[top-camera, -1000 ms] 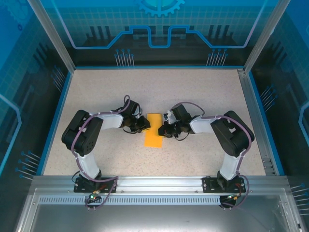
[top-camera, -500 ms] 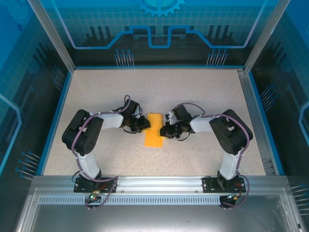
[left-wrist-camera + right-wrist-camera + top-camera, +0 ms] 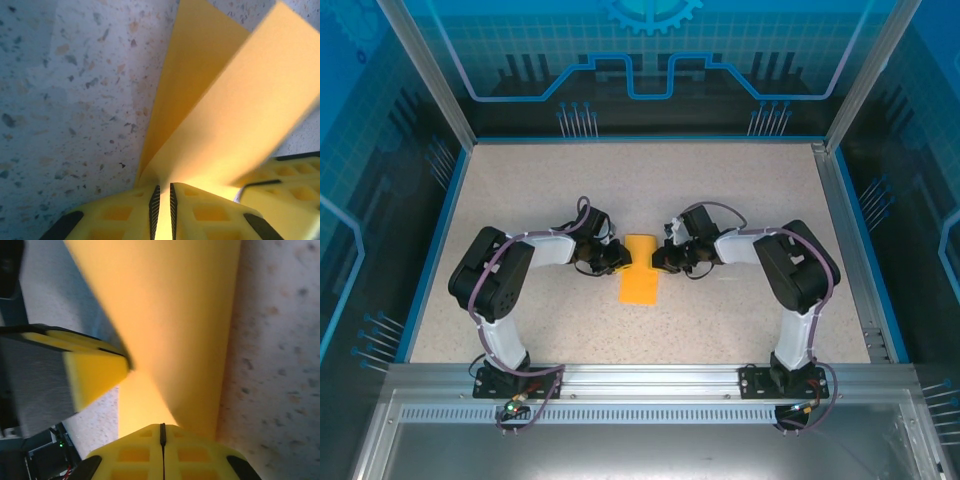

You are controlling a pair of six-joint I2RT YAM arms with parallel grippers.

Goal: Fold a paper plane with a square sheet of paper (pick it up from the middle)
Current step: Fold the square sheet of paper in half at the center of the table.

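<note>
With the left tool (image 3: pixel 162 196) and right tool (image 3: pixel 162 432) both on the square sheet of paper (image 3: pixel 640 284), I'd move them evenly so the crease lands straight

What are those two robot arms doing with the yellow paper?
They are working on a paper plane. The orange-yellow paper lies in the middle of the speckled table, already folded into a narrow strip. The left gripper presses on its left edge, jaws slightly apart, and the paper fans out into two layers from there. The right gripper has its jaws shut on the opposite edge. It is not a pointed plane yet.
</note>
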